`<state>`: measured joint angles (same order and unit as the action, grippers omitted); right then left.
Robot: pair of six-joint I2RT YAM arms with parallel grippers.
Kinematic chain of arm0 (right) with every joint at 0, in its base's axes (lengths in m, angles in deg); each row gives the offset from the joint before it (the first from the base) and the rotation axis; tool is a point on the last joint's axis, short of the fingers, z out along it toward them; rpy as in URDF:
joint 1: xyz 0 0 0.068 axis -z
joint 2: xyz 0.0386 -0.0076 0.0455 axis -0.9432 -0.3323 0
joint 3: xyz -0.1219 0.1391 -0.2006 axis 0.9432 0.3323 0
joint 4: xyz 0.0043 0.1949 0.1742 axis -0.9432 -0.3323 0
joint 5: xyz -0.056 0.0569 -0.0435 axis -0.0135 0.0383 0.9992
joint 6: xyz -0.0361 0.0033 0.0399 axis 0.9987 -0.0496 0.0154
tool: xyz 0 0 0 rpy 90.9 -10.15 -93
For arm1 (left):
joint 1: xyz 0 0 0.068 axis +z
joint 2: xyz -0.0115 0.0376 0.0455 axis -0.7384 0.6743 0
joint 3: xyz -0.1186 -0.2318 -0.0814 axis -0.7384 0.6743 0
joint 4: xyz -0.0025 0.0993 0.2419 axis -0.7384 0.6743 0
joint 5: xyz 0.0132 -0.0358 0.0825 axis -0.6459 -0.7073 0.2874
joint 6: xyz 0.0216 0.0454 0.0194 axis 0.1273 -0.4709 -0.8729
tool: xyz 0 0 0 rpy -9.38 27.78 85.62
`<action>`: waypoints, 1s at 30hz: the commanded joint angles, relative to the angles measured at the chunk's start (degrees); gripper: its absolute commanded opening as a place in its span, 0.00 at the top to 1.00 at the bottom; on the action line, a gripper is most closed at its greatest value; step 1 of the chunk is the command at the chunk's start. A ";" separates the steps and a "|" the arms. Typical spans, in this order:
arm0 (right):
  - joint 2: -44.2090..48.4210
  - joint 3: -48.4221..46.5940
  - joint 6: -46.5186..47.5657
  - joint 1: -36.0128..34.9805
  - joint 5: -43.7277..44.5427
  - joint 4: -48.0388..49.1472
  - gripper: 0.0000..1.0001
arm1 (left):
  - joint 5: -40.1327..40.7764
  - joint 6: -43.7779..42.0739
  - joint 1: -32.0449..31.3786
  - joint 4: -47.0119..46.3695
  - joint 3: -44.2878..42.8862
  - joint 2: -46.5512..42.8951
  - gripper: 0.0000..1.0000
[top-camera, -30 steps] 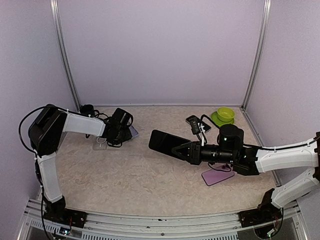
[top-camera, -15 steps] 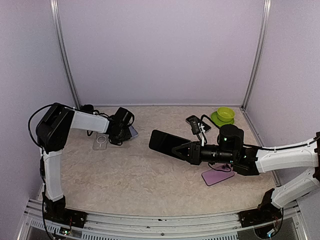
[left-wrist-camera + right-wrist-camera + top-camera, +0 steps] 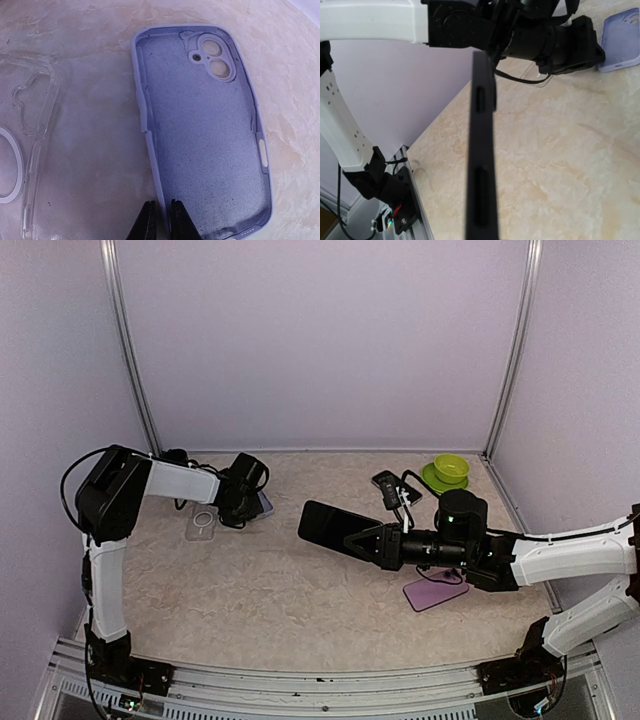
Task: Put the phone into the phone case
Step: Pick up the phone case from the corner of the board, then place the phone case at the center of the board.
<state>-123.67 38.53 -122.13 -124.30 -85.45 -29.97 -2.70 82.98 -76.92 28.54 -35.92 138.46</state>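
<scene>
Phone case lies under my left gripper, clear case just left; phone above mid-table; bowl far right.

You see phone edge-on, upright, mid-frame. Far behind it, left arm reaches low over table. Lavender phone case lies flat far right, beside arm's black wrist.

Black phone is raised, turned on its long edge; lavender phone case lies flat, inside up.

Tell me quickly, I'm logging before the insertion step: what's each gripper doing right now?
Left gripper: closed on the side wall of the lilac phone case.
Right gripper: closed, holding the black phone.
</scene>
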 commanded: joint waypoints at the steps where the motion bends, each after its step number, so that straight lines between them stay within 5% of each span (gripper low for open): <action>1: 0.82 0.04 0.13 -0.08 0.16 3.27 1.00 | 0.13 -0.54 0.32 0.93 -0.68 1.51 0.91; 6: 0.77 0.04 0.16 -0.08 0.24 3.31 1.00 | -1.69 -0.64 0.22 0.21 -0.22 0.97 1.00; 16: 0.75 -0.13 0.61 -0.08 0.49 3.17 1.00 | -2.62 0.51 -3.22 -0.01 2.44 -2.59 1.00; 30: 1.99 0.48 1.60 -0.08 2.80 2.54 1.00 | -1.42 8.42 -13.70 -2.66 16.69 -13.18 1.00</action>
<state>-123.67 38.60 -121.75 -124.30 -84.14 -29.99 -3.11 86.85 -88.22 25.61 -23.20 129.80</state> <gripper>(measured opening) 0.055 0.018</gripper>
